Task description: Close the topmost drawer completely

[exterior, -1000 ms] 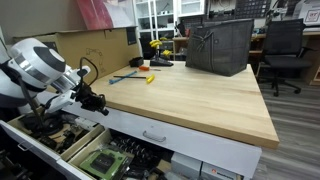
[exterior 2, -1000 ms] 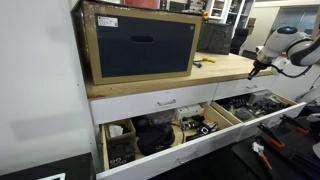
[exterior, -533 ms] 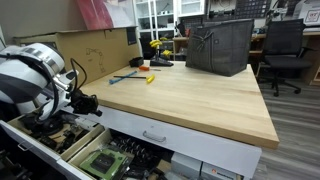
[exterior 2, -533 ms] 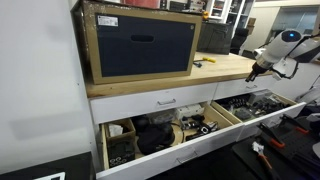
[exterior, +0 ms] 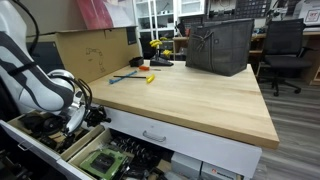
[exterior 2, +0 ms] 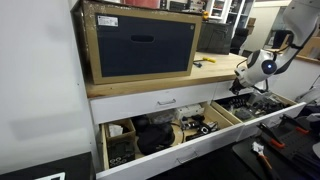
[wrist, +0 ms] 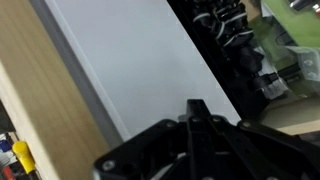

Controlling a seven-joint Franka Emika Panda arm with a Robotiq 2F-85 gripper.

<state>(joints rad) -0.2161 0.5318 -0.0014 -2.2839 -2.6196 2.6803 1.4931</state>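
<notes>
Bench top: pale, smooth wood slab on the bench [exterior: 200, 100] with a squared edge, grain running lengthwise.
Topmost drawer: the topmost drawer [exterior: 195, 145] sits directly under the slab. Its flat, matte white front carries a small silver bow handle [exterior: 153, 136]. In the wrist view the white panel [wrist: 150, 60] runs as a broad band beside the wood edge. None of its inside shows.
Lower drawers: the lower drawers [exterior 2: 103, 140] are pulled out below it. They are split by wooden dividers and filled with dark and green clutter.
On the bench: a dark grey bin [exterior: 220, 48] and a cardboard box [exterior 2: 140, 45] with a dark front.
Claw: the black claw [wrist: 197, 115] hangs by the drawer front at the bench's end [exterior 2: 243, 85]. Its fingers are together.
</notes>
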